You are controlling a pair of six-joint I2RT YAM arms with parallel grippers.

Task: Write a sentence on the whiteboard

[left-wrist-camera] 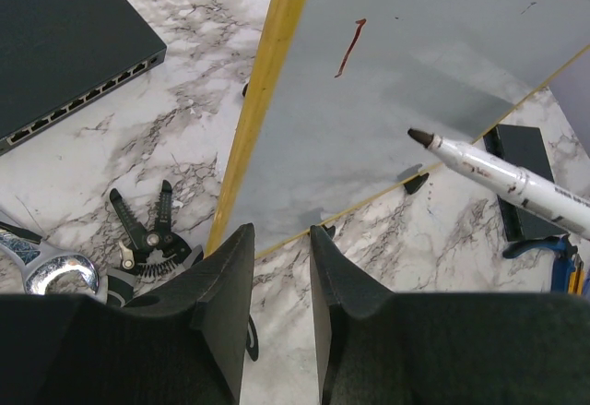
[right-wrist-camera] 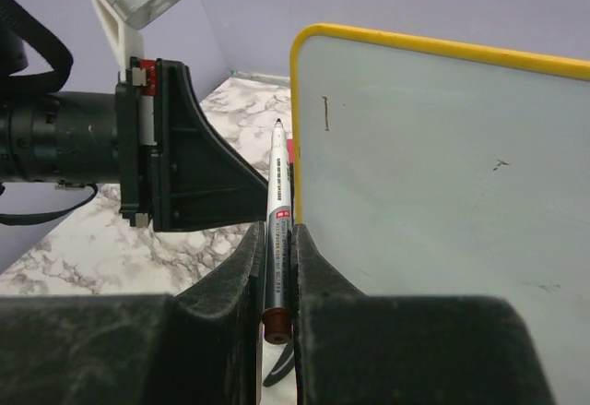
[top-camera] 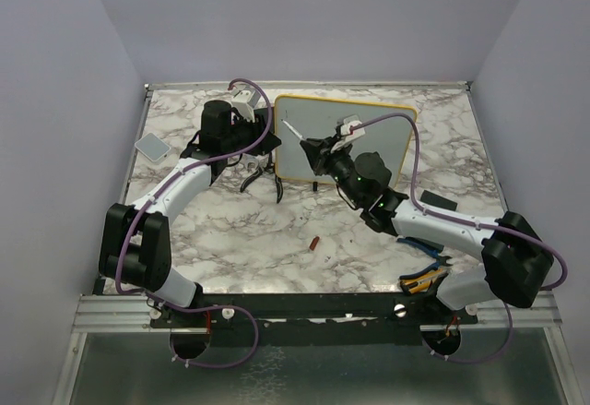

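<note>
Marble-pattern table (top-camera: 230,230). On it: whiteboard (top-camera: 369,128) at rear on black feet; grey pad (top-camera: 151,146) far left; red piece (top-camera: 314,243) centre; black box (top-camera: 435,203) right; pliers (top-camera: 422,281) near right; port-lined black unit (left-wrist-camera: 64,45) and wire strippers (left-wrist-camera: 147,234) left of whiteboard.

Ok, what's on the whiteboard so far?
One short reddish stroke on the whiteboard, near its yellow edge; no words visible. In the top view, the right gripper and marker cover part of it.

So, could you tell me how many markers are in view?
1 marker, clamped in the right gripper, tip near the whiteboard's left edge. Others could be hidden.
</note>
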